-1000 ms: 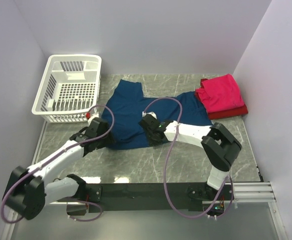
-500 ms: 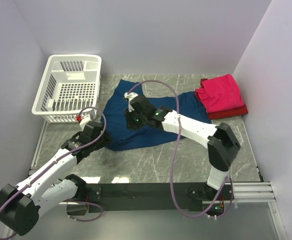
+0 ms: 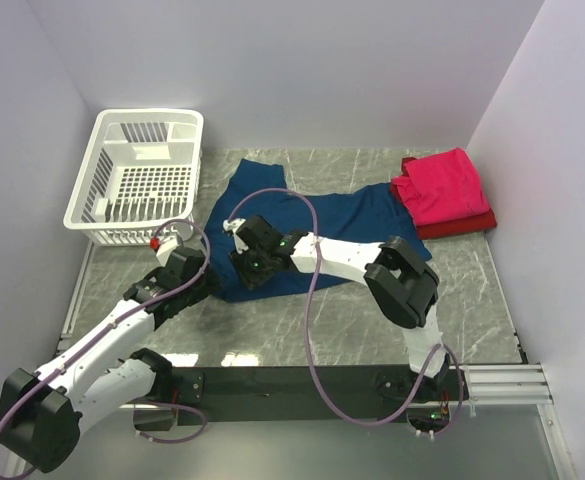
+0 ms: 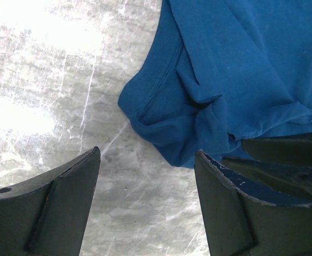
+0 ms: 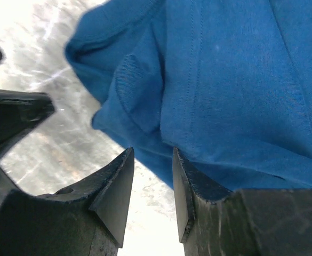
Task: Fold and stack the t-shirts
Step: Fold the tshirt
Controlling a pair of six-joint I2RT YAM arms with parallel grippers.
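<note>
Reading the top external view first: shows the navy t-shirt (image 3: 362, 215) spread flat on the marble table (image 3: 482, 300), just beside the white basket (image 3: 137, 118) at far left. Shows the pinkish-red t-shirt (image 3: 442, 185) folded at far right, stacked on the darker red t-shirt (image 3: 462, 226) and touching a navy sleeve. Places the left gripper (image 3: 204, 278) and the right gripper (image 3: 242, 270) near each other at the near-left corner of the navy cloth. Gives no clear reading of either jaw gap from above.

Turning to the left wrist view: reveals the left jaws set wide apart, holding nothing, with a rumpled hem corner of the navy cloth lying on the table below the gap. Catches a dark part of the right gripper at the right edge, over the cloth.

Turning to the right wrist view: reveals the right jaws parted by a narrow gap, clamping nothing, poised above the folded-over edge of the same corner. Catches the left fingers at the left edge, over the table.

Arm pose, from the top external view only:
- Left arm: swinging out from its base to an elbow at the near-left corner, then running forward and rightward to the cloth's left edge.
- Right arm: rising from the near-right base, bending sharply at the elbow beside the navy hem, then running leftward across the cloth.
</note>
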